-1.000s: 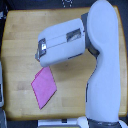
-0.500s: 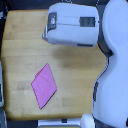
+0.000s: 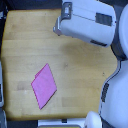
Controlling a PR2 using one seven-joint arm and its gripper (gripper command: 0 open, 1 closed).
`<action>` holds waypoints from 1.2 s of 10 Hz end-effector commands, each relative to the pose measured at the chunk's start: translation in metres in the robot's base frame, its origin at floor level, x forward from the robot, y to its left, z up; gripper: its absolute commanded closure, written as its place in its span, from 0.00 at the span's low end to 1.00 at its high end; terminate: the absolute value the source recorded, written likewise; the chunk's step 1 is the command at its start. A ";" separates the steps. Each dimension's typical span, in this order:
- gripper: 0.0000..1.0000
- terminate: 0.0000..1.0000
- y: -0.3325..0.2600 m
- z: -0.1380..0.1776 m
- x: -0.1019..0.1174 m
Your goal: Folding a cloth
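- The cloth [image 3: 44, 85] lies flat on the wooden bench [image 3: 75, 60], toward the exterior view's lower left, a pink diamond shape with one corner pointing at the bottom edge.
- The robot's white arm [image 3: 92, 22] reaches across the top of the bench from the exterior view's right, well apart from the cloth.
- The gripper [image 3: 59, 27] is at the arm's far end; whether it is apart or together, I cannot tell.
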 end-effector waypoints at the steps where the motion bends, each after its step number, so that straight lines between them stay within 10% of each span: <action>1: 0.00 0.00 -0.135 0.010 0.004; 11: 0.00 0.00 -0.270 -0.008 0.045; 12: 0.00 1.00 -0.274 -0.011 0.045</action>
